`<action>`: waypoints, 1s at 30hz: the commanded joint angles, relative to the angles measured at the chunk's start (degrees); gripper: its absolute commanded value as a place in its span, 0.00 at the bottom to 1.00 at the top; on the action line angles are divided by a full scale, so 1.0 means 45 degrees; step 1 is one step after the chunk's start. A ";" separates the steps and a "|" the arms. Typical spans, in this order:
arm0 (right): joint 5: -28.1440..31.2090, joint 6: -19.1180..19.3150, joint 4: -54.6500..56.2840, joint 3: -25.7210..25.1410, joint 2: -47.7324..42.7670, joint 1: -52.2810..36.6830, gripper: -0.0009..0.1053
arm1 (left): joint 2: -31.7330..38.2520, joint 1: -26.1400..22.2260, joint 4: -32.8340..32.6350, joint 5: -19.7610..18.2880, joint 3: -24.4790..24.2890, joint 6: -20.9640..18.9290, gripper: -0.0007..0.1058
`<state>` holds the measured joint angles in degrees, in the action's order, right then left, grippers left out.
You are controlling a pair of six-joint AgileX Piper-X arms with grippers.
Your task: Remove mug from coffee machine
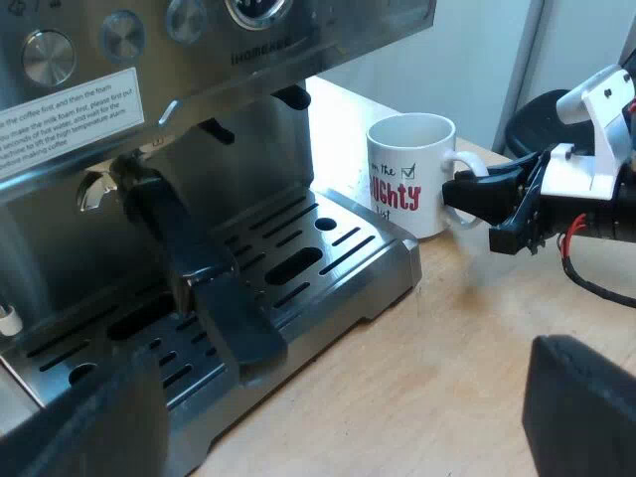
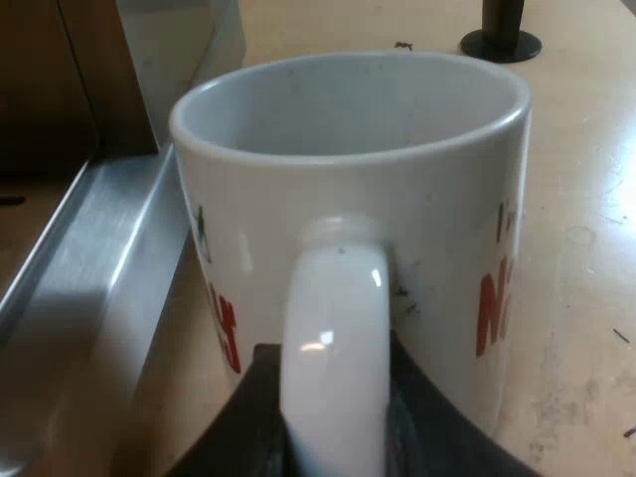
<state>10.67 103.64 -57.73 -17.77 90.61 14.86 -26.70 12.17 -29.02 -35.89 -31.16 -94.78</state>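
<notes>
Progress: white ceramic mug (image 1: 409, 174) stands off the steel drip tray (image 1: 393, 266), on the wooden table (image 1: 477, 348). Right gripper (image 2: 336, 427) clasps its handle; left gripper (image 1: 333, 417) is spread wide. Probably left: release.

Holder (image 1: 189, 258): dark handle juts out, sloping down; metal lug at its upper end. Table (image 1: 447, 388): light wood w/ small dark specks. Black round base (image 2: 500, 42) w/ short post stands on table. Dark round obj (image 1: 537, 124) past table edge, near grey upright strip (image 1: 519, 70).
</notes>
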 commanded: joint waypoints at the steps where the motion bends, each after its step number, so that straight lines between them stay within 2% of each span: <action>1: 0.0072 0.0040 0.0028 -0.0030 0.0222 -0.0007 0.20 | -0.0009 0.0068 0.0235 -0.0273 -0.0002 0.0083 0.82; 3: 0.0160 -0.0135 0.0028 -0.0030 0.0260 -0.0007 0.40 | -0.0009 0.0068 0.0235 -0.0273 -0.0002 0.0083 0.82; 6: 0.0159 -0.0429 0.0028 -0.0030 0.0260 -0.0007 0.53 | -0.0009 0.0068 0.0235 -0.0273 -0.0002 0.0083 0.82; 10: 0.0159 -0.0598 0.0028 -0.0030 0.0260 -0.0007 0.54 | -0.0009 0.0068 0.0235 -0.0273 -0.0002 0.0083 0.82; 14: 0.0159 -0.1321 0.0028 0.0014 0.0130 -0.0007 0.54 | -0.0009 0.0068 0.0235 -0.0169 -0.0002 0.0083 0.82; 19: 0.0159 -0.1307 0.0476 0.0206 -0.0712 0.0037 0.54 | -0.0009 0.0068 0.0235 0.0302 -0.0002 0.0083 0.82; 22: 0.0159 -0.1269 0.2718 0.0222 -0.2318 0.0037 0.54 | -0.0009 0.0068 0.0235 0.0365 -0.0002 0.0083 0.82; 30: -0.0113 -0.0985 0.6795 0.0222 -0.5911 0.0037 0.54 | -0.0009 0.0068 0.0235 0.0404 -0.0002 0.0083 0.82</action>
<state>11.34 97.70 -32.62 -16.80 68.14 14.96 -26.70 12.17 -29.02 -34.66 -31.16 -94.78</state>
